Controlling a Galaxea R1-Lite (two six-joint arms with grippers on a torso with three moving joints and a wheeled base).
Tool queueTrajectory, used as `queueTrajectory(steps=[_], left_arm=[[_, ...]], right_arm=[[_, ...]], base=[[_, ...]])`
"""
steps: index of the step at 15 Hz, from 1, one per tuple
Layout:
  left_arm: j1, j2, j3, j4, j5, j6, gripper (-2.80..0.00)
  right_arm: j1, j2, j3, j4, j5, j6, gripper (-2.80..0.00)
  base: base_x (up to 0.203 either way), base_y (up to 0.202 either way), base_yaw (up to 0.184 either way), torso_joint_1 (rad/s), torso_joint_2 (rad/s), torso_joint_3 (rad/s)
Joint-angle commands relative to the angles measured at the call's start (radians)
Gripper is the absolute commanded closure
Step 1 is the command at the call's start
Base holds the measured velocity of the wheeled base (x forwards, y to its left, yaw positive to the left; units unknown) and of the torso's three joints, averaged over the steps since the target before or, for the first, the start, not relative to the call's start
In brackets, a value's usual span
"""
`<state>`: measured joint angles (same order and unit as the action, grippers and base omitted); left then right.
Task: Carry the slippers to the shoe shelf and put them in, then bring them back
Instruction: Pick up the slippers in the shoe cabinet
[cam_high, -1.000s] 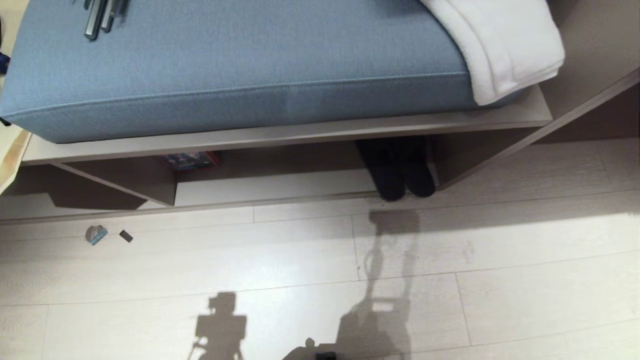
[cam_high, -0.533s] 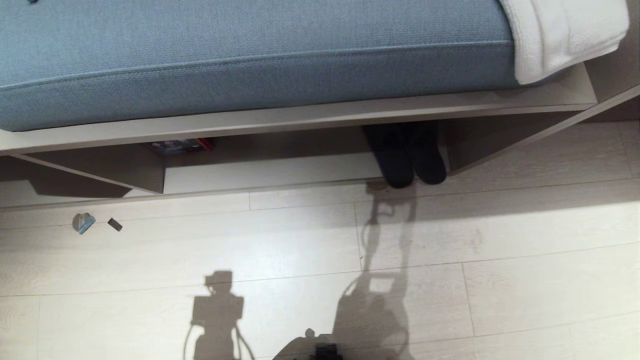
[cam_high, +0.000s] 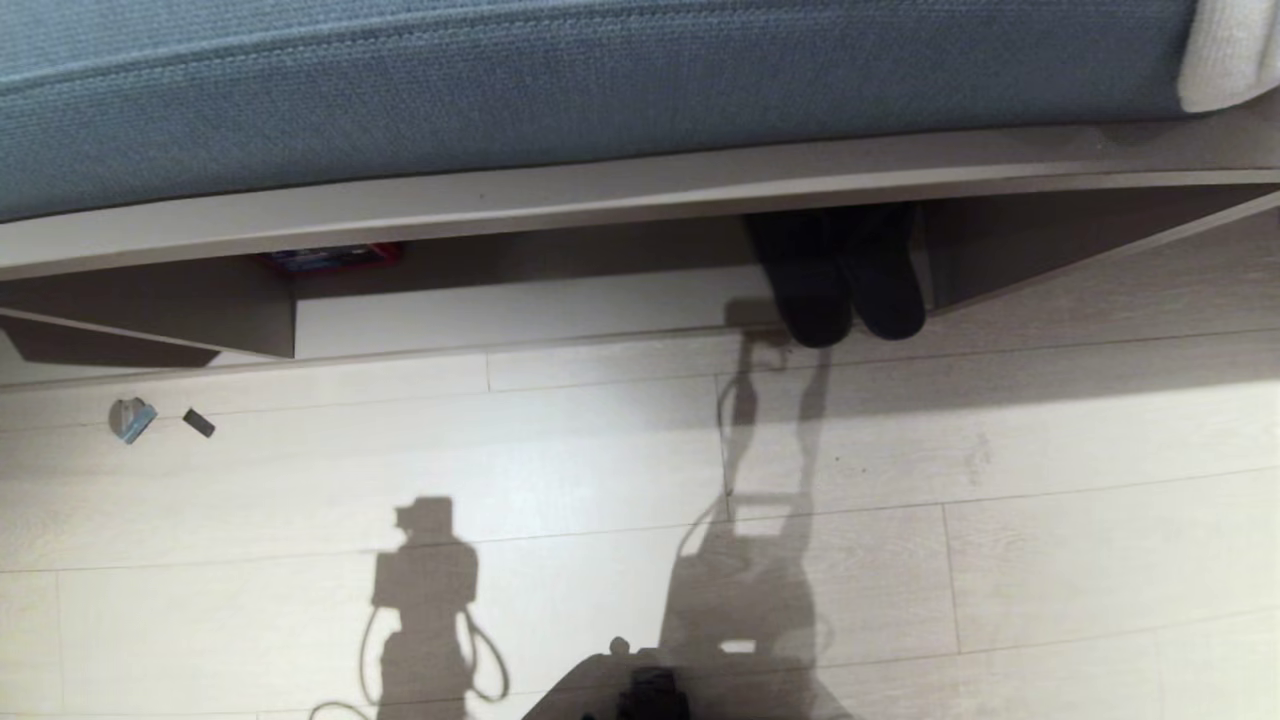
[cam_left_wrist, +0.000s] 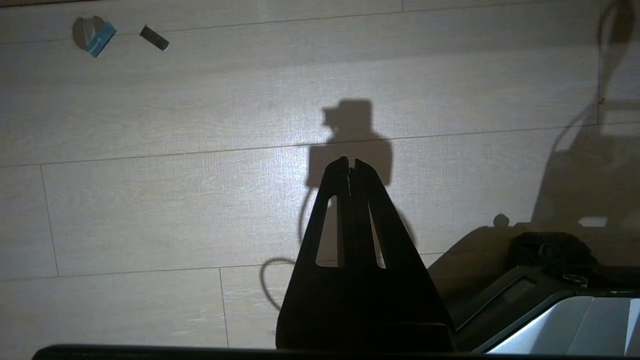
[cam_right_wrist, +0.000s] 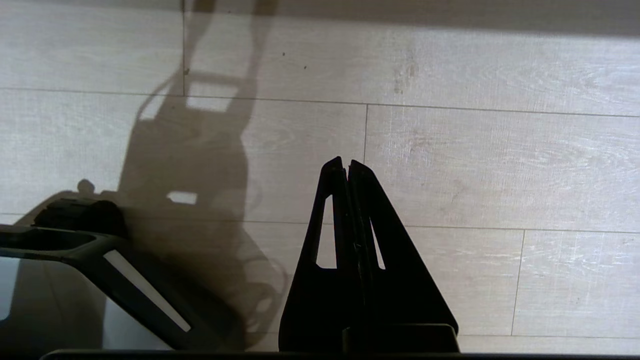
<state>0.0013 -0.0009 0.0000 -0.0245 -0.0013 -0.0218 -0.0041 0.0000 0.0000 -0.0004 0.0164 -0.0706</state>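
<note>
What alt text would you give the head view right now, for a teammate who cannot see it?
A pair of dark slippers sits side by side at the right end of the low shoe shelf, toes reaching its front edge, beneath a blue cushion. Pale wood floor fills the foreground, crossed by shadows, with two small bits of litter at left; neither gripper shows.

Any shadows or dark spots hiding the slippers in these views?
Head view: the slippers sit in the shoe shelf, heels lost in its shade; robot shadows cross the floor. Wrist views: floor crossed by robot shadows, both grippers silhouetted black.
</note>
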Motion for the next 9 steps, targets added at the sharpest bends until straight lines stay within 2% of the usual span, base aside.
queueTrajectory(steps=[1,9], left_arm=[[0.000,0.001,0.008,0.000,0.000,0.000,0.00],[0.000,0.001,0.008,0.000,0.000,0.000,0.00]], right_arm=[[-0.001,0.002,0.000,0.000,0.000,-0.002,0.00],[-0.001,0.002,0.000,0.000,0.002,-0.021,0.00]], base=[[0.000,0.000,0.000,0.004,0.01,-0.195],[0.000,0.000,0.000,0.002,0.00,-0.197]])
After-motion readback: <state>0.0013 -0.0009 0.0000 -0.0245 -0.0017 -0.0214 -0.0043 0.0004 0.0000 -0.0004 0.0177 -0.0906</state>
